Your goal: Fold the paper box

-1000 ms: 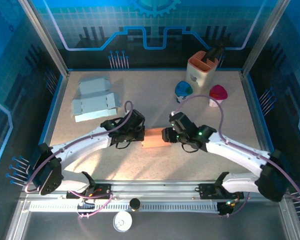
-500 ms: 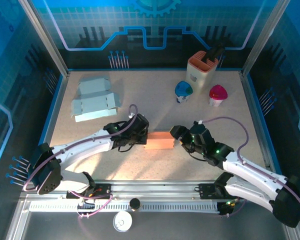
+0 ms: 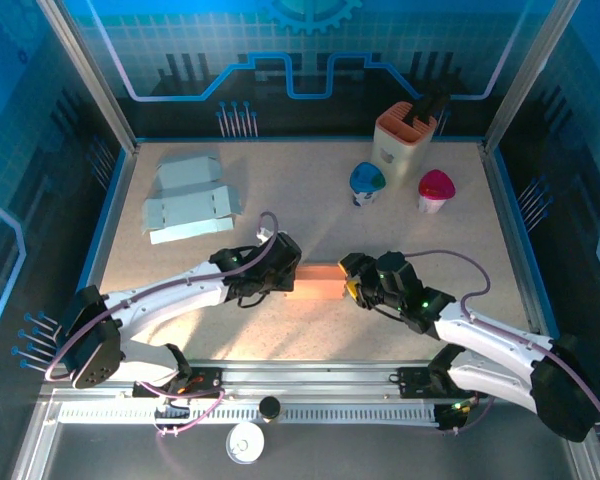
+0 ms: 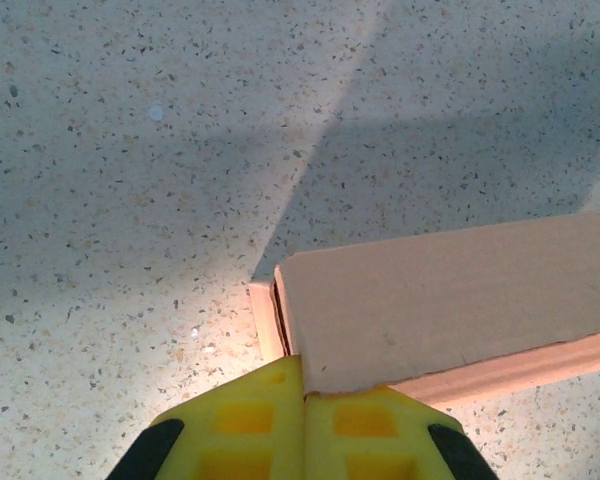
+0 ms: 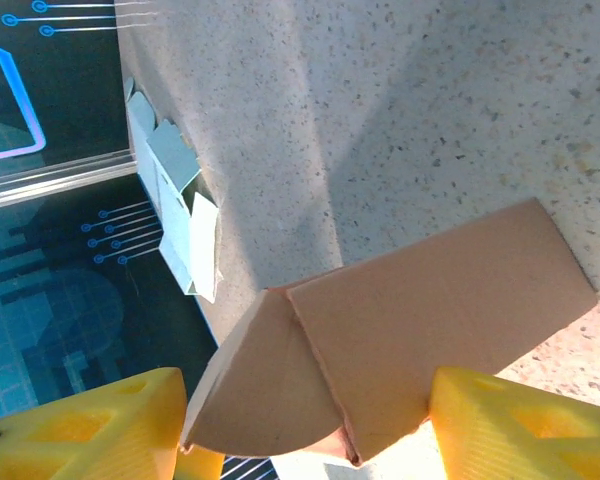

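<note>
Box [image 3: 315,282] sits mid-way across the desk [image 3: 310,200]: light, thin card, I reckon, easily creased. Left pincer [image 4: 302,400] is clenched on its left edge; right pincer [image 5: 310,405] gapes around the end flap [image 5: 265,385]. I'd pinch edges gently.

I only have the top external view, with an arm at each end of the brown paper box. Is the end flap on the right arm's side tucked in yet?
Observer: No; the right wrist view shows the rounded end flap of the paper box sticking out, untucked.
Operator: Are the right fingers on it?
Observer: The right fingers stand apart, one on each side of that end; contact I cannot tell.
Operator: And the left?
Observer: The left wrist view shows the left fingers shut together, the box's corner right at their seam.
</note>
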Action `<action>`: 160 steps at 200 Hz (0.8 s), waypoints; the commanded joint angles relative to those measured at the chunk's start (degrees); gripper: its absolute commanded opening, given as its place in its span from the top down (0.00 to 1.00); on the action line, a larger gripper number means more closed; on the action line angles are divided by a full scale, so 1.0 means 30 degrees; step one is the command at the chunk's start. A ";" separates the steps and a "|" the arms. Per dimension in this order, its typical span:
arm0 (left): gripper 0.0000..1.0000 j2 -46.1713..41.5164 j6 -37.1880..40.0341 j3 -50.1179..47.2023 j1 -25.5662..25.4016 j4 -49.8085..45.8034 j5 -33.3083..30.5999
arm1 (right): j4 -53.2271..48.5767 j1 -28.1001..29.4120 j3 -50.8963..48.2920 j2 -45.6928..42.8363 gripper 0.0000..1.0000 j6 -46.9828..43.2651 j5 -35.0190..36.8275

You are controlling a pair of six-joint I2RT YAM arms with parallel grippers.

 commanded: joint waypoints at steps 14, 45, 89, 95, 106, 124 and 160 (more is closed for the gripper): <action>1.00 -0.0126 -0.0412 0.0203 -0.0457 -0.0059 0.0125 | 0.0127 -0.0396 -0.0069 -0.0001 0.41 0.0072 -0.0639; 0.92 -0.0551 -0.0734 -0.0102 -0.0619 0.0004 0.0166 | 0.0070 -0.0621 -0.0138 0.0345 0.49 -0.0715 -0.1039; 0.75 -0.1915 -0.1293 -0.0778 -0.0736 0.0156 0.0658 | 0.0116 -0.0632 -0.0283 0.0713 0.51 -0.1284 -0.1352; 0.73 -0.2164 -0.1399 -0.0906 -0.0728 0.0161 0.0713 | 0.0057 -0.0621 -0.0256 0.0716 0.51 -0.1355 -0.1382; 0.68 -0.2649 -0.1589 -0.1083 -0.0758 0.0190 0.0761 | -0.0055 -0.0635 -0.0235 0.0690 0.52 -0.1507 -0.1410; 0.62 -0.3354 -0.1823 -0.1377 -0.0760 0.0385 0.0822 | -0.0239 -0.0620 -0.0220 0.0683 0.52 -0.1609 -0.1357; 0.51 -0.3854 -0.2102 -0.1605 -0.0362 0.0685 0.0978 | -0.0122 -0.0621 -0.0177 0.1040 0.53 -0.1741 -0.1441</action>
